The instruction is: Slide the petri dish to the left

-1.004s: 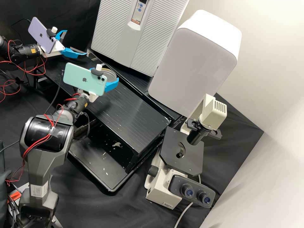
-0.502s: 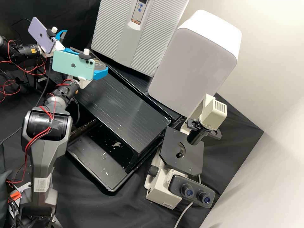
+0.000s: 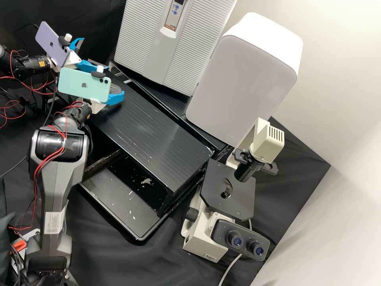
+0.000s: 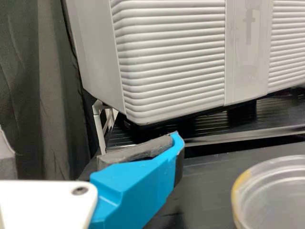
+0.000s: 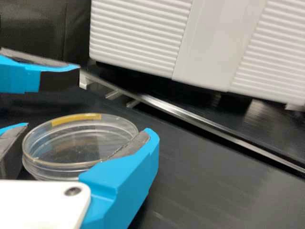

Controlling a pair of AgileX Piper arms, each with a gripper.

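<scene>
Two grippers: your white, blue-fingered left gripper (image 3: 84,53) hangs splayed at the left end of the black ribbed platform (image 3: 158,139), near the clear round plastic petri dish (image 5: 71,148). Your right gripper (image 5: 85,134) clasps that dish's rim. Keep it flat, slide slowly, stop before the left gripper.

A laboratory, recognised by its instruments.
A clear petri dish (image 5: 78,143) is held between the fingers of the right gripper (image 3: 114,94) on a black bench (image 3: 158,139). Just behind this gripper a ribbed white appliance (image 3: 170,39) with a control panel is placed. Well apart from the gripper, on its right side, a microscope (image 3: 234,206) with two eyepieces is seen, and a rounded white housing (image 3: 246,71) stands behind it.
</scene>
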